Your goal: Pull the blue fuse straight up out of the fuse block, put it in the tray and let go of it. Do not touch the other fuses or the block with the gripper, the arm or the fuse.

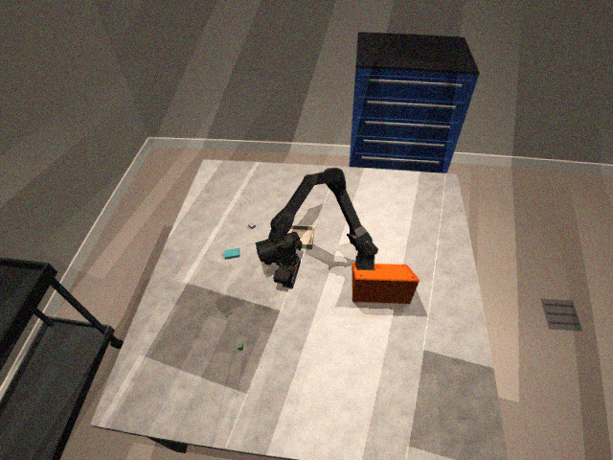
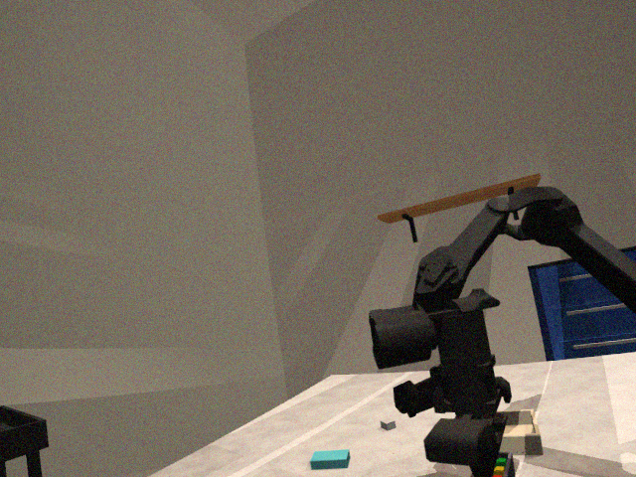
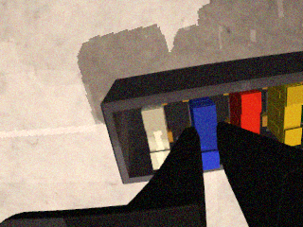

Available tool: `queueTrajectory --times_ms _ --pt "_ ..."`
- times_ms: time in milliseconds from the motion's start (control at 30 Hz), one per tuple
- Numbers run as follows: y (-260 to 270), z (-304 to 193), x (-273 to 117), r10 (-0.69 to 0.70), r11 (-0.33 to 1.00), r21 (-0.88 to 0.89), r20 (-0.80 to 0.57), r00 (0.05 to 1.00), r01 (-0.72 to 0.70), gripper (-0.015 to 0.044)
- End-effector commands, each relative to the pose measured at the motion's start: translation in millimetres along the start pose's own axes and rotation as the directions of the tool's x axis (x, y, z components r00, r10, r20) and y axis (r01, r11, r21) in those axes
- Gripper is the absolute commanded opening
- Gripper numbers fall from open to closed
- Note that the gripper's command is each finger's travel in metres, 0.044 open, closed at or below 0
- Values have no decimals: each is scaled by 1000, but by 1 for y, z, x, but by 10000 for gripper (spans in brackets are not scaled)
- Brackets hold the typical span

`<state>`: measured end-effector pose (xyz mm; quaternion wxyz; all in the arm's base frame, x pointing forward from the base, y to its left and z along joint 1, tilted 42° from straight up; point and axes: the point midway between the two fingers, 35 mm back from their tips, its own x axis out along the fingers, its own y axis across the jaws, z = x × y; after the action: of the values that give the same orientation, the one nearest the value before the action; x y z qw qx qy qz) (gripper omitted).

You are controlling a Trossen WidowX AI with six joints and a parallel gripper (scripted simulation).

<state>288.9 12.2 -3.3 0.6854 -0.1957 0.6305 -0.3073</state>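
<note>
Blue plastic, the small rectangular fuse (image 3: 204, 131) is clamped between the nearly closed black fingers and is seated in the dark rectangular fuse block (image 3: 189, 91), between a cream fuse (image 3: 154, 135) and a red fuse (image 3: 250, 113). The shallow beige tray (image 1: 306, 235) is seen just beside the block on the pale surface (image 1: 346, 356).

Matt black, plastic-looking end effector (image 3: 211, 146) closed on a smooth, glossy blue fuse (image 3: 204, 132) in a dark matt fuse block (image 3: 189, 85). The tabletop (image 1: 346, 356) looks like mottled grey stone, matt. A blue cabinet (image 1: 411, 119) has brushed metal handles. A wooden shelf (image 2: 457, 200) looks smooth.
</note>
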Motion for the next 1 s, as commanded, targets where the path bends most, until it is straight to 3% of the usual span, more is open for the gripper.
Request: queueTrajectory --times_ms 0,967 --pt "0 0 -3 3 1000 6 0 1000 -3 0" --pt "1 0 -17 2 1000 3 0 1000 -2 0"
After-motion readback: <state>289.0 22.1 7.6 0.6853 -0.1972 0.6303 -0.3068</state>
